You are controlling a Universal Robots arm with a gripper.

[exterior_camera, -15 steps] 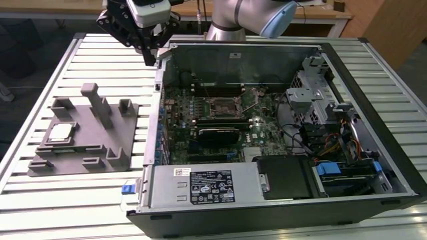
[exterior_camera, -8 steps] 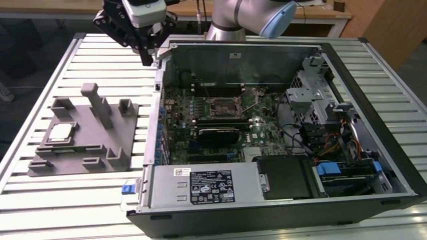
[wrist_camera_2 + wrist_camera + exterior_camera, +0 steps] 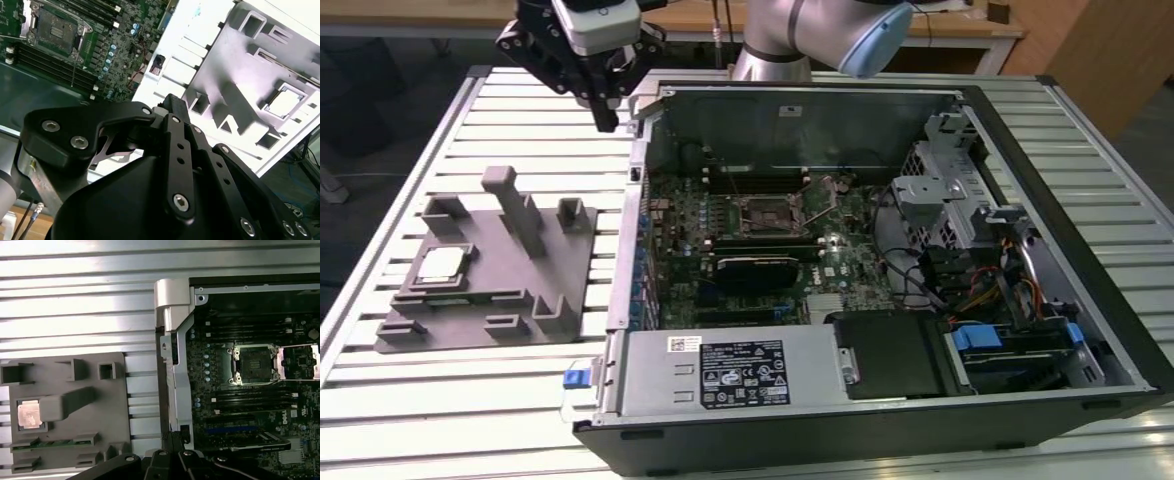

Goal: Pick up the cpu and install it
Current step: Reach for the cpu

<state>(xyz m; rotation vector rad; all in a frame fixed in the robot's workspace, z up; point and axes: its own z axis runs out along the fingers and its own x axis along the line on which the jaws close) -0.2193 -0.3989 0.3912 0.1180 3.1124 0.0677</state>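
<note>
The cpu (image 3: pixel 440 265), a small silvery square chip, lies flat in a recess of the grey fixture plate (image 3: pixel 494 300) at the exterior view's left. It also shows in both wrist views (image 3: pixel 285 102) (image 3: pixel 29 415). My gripper (image 3: pixel 604 122) hangs high over the slatted table, beside the far left corner of the open computer case and well apart from the cpu. Its black fingers (image 3: pixel 172 107) are shut with nothing between them. The motherboard socket (image 3: pixel 767 212) (image 3: pixel 252 365) stands with its metal frame lifted open.
The fixture plate carries several upright posts (image 3: pixel 520 210) near the cpu. The case wall (image 3: pixel 638 200) rises between fixture and motherboard. Inside are a power supply (image 3: pixel 727 370), drive cage (image 3: pixel 927 190) and cables (image 3: pixel 987 290). The slatted table (image 3: pixel 454 400) runs around the case.
</note>
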